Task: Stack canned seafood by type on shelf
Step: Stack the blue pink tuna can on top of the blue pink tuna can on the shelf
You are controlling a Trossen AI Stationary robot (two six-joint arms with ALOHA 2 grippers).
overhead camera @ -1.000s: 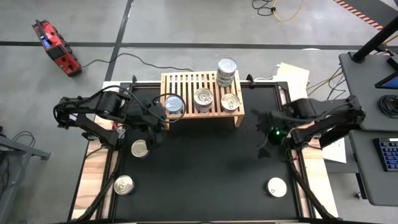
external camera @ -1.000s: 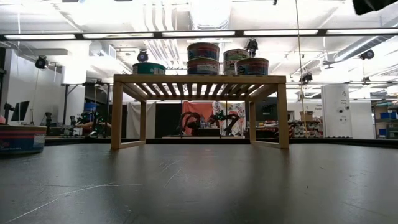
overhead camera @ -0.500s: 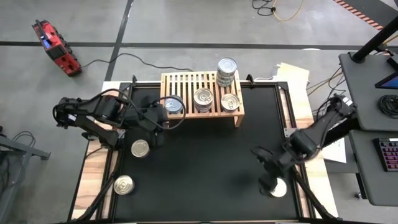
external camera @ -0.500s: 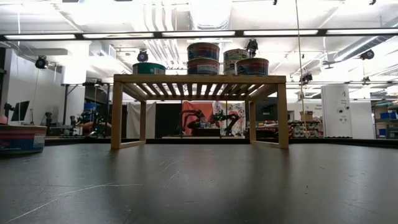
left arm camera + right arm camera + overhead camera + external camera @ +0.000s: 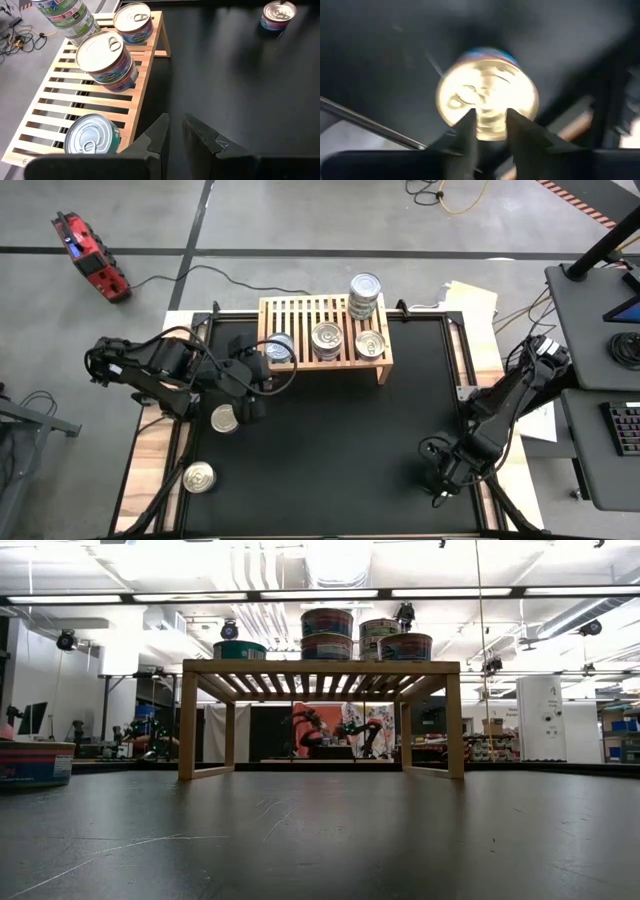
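Hovering over rigid, slick tin [image 5: 487, 95], right gripper [image 5: 489, 131] fingers narrowed, grip unclear; we favour sidewalls. Left gripper [image 5: 173, 131] near-closed, empty.

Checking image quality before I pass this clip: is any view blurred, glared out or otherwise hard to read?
Right wrist view: motion-blurred, and the can lid is blown out by glare above the right gripper. Left wrist view: sharp, evenly lit, cans and shelf clear. High view: clear, though the dark mat swallows shadows. Low view: bright ceiling lights backlight the shelf.
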